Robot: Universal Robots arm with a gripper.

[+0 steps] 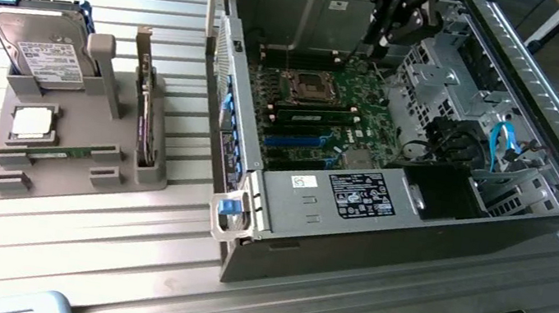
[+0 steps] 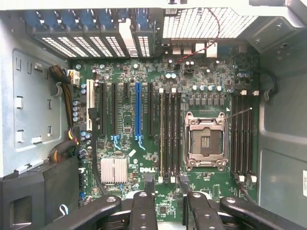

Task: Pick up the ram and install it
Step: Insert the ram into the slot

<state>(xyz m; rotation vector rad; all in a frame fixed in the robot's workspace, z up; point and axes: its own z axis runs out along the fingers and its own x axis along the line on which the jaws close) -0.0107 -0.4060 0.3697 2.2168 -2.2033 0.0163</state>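
Hand [image 2: 170, 201] splayed over motherboard [image 2: 127, 122], ram [image 1: 80, 153] seemingly on tray [image 1: 61, 174]

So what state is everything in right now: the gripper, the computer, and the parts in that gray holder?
gripper: open, empty, above the motherboard.
computer case: on its side, open.
processor socket: empty.
ram: lying in the gray holder, not picked up.
hard drive: upright in the holder.
expansion card: on edge in the holder.
processor chip: flat in the holder.
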